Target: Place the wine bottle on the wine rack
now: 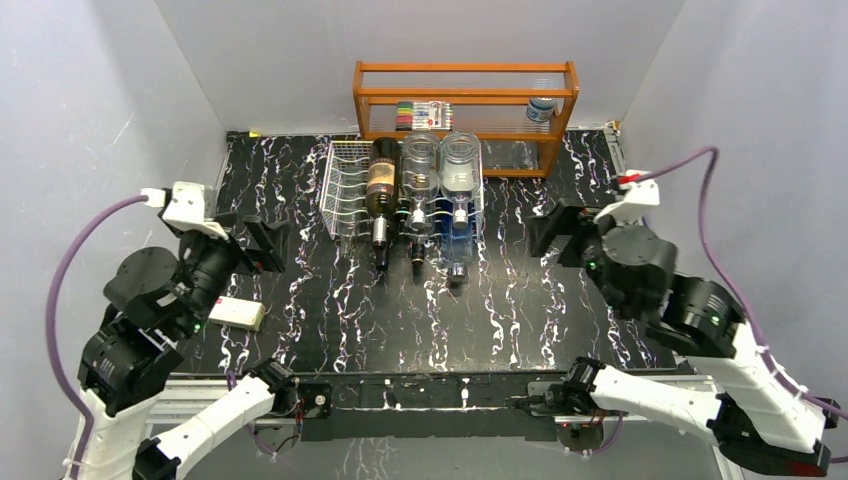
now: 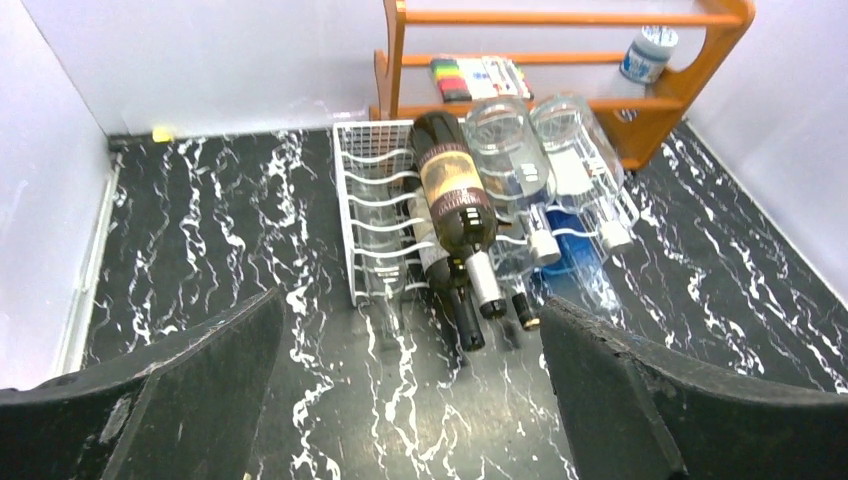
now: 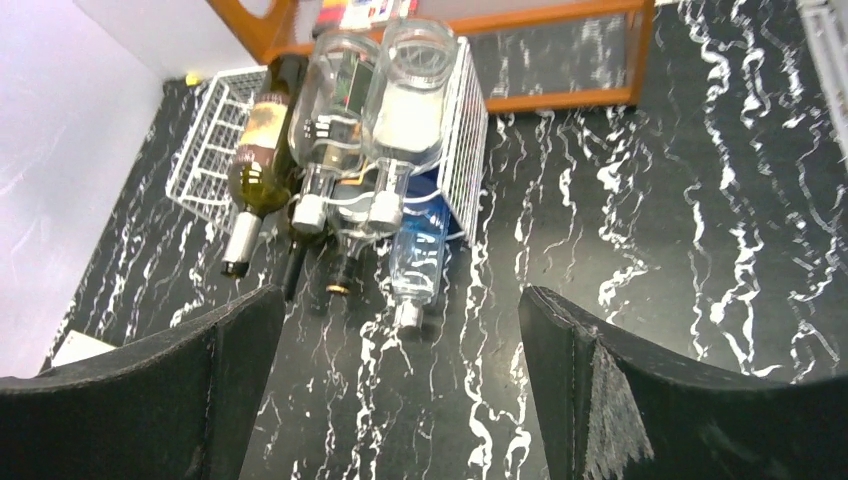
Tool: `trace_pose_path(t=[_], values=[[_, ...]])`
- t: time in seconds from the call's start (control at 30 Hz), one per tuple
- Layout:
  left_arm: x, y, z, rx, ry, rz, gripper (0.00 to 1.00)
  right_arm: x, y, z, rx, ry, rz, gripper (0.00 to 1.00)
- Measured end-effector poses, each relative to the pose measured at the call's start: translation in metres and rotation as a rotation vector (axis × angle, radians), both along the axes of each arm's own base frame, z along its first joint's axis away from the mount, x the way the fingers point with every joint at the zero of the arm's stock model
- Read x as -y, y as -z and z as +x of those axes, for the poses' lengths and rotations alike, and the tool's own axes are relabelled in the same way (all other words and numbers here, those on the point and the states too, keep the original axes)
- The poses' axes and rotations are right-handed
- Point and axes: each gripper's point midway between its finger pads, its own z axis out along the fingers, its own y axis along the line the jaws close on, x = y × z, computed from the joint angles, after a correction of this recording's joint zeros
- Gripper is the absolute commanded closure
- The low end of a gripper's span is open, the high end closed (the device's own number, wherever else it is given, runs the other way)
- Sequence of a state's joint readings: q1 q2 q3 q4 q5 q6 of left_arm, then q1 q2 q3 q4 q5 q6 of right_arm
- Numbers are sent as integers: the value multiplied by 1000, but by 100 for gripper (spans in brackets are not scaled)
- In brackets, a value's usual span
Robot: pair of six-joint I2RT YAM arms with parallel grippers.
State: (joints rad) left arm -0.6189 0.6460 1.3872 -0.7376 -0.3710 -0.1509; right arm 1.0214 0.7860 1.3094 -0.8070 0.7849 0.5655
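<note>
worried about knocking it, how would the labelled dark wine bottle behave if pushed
Probably rigid and breakable: the dark wine bottle looks like glass. Likely to roll if nudged, round and lying sideways on the wine rack.

Pale walls (image 1: 270, 60) surround black marbled table (image 1: 520, 310), orange shelf (image 1: 465, 68).

The wine bottle's (image 2: 455, 190) label was too small to read. Under it and the two clear bottles (image 2: 510, 150), a lower row lay mostly hidden in the rack (image 2: 375, 215); dark necks (image 2: 465, 318) poked out. The blue bottle (image 3: 418, 250) hid its rear under them. The left fingers (image 2: 190, 400) and the right fingers (image 3: 650, 400) were cut off by the bottom edge. The shelf (image 3: 560, 100) lost its top in the right wrist view. The white box (image 1: 237, 314) was too small to identify.
</note>
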Motion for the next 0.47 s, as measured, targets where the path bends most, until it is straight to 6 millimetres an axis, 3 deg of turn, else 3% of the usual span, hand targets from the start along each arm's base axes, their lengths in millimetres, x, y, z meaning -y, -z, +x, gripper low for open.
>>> trace_pose_path(t=[0.13,0.27,0.47], values=[[-9,-25,-7,64,-8,-11,2,23,-19,-8,49,19,8,2],[-15,-48,-14,130,-10,-28,2,29,-26,-9,69,21,-2,2],[-16,-53,-18,154,4,-23,2,28,-24,-8,69,11,-30,2]])
